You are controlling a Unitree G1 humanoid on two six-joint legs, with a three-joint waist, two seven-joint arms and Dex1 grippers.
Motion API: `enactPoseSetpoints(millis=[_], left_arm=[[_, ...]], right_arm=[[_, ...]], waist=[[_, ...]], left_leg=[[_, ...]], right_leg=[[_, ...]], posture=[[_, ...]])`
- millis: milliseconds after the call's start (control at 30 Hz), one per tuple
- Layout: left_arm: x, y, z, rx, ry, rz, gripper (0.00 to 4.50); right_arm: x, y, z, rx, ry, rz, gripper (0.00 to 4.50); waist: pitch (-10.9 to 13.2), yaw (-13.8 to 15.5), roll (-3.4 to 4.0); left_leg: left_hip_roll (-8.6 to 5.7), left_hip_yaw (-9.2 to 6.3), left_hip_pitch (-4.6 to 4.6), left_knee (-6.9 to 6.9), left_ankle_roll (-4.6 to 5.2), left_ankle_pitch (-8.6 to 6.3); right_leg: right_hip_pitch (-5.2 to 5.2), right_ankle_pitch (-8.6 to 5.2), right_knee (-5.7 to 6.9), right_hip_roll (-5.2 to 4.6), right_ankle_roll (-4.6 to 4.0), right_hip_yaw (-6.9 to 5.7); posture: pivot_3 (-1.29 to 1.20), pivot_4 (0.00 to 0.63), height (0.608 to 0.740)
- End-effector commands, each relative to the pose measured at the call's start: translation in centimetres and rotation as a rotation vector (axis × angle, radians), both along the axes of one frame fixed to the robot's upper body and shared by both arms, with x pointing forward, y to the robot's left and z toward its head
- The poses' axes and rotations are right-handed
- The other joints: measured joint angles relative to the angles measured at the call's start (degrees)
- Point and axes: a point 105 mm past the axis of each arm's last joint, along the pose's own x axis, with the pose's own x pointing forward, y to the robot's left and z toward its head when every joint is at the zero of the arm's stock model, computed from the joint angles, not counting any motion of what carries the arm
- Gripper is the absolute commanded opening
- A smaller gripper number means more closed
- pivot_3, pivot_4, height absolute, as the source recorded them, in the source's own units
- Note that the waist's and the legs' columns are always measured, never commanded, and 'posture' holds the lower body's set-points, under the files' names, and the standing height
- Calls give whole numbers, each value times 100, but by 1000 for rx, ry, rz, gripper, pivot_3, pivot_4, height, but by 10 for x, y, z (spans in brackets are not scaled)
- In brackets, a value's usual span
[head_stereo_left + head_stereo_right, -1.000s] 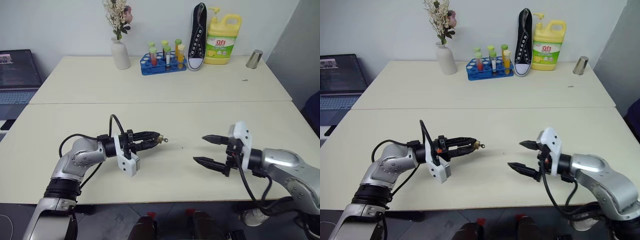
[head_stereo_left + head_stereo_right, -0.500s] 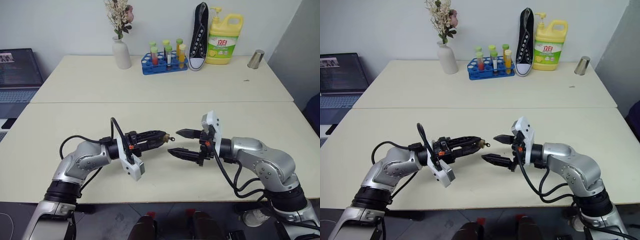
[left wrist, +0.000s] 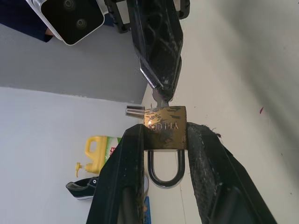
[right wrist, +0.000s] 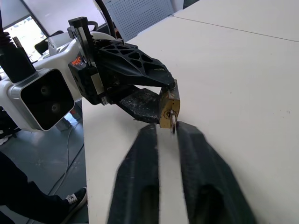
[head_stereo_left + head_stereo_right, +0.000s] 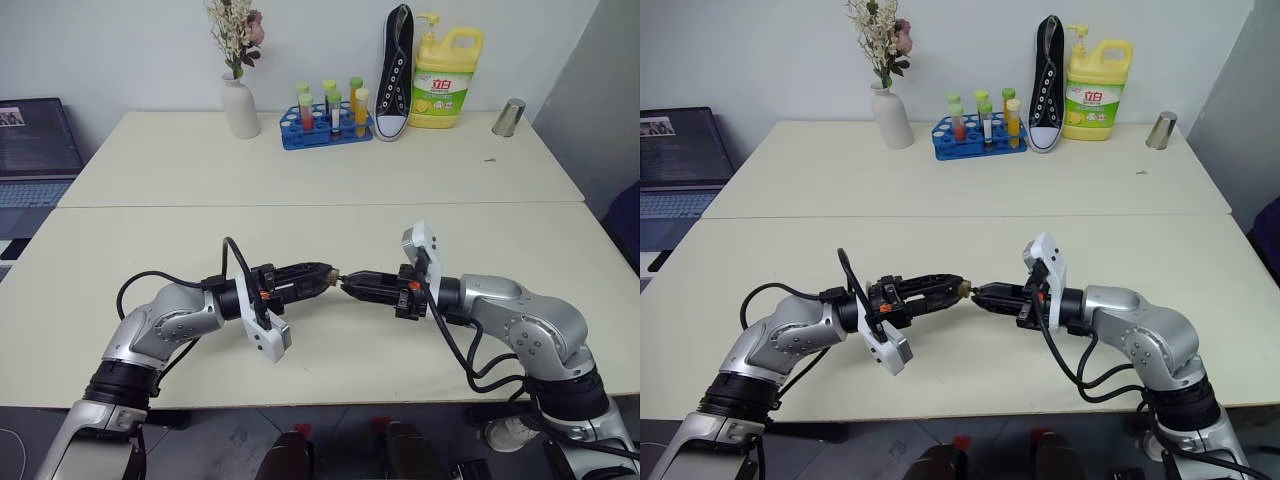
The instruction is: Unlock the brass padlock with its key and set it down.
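Note:
The brass padlock hangs above the near table, pinched by its sides in my left gripper, which points right. Its silver shackle lies back between the left fingers. The key sticks out of the padlock's underside, toward my right gripper. That gripper points left, tip to tip with the left one, and is closing on the key. In the right wrist view the padlock and key sit just past the right gripper.
At the back of the far table stand a white vase of flowers, a blue rack of test tubes, a black shoe, a yellow detergent bottle and a metal cup. A laptop sits at the left.
My right gripper moved left up to the padlock with its fingers spread, then began to close on the key. The left gripper kept the padlock in place.

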Motion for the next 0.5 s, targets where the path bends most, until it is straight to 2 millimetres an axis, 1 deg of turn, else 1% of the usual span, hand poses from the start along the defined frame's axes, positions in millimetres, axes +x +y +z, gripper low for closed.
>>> enactPoseSetpoints(millis=[33,267,500], left_arm=[[-1,-1,8,-3,-36,-4,929],[-2,-1,6,-4,-39,-2,929],[-1,-1,4,-6,-49,4,929]], right_arm=[[-4,4,17,38,-43,34,0],[-5,5,18,39,-24,47,0],[-6,3,17,20,95,84,0]], waist=[[0,-2,0],[0,1,0],[0,0,1]], left_leg=[[0,0,0,0,0,0],[0,0,0,-1,0,0],[0,0,0,-2,0,0]], right_leg=[[0,0,0,0,0,0],[-1,0,0,0,0,0],[-1,0,1,0,0,0]], posture=[[0,150,740],[0,150,740],[0,150,740]])
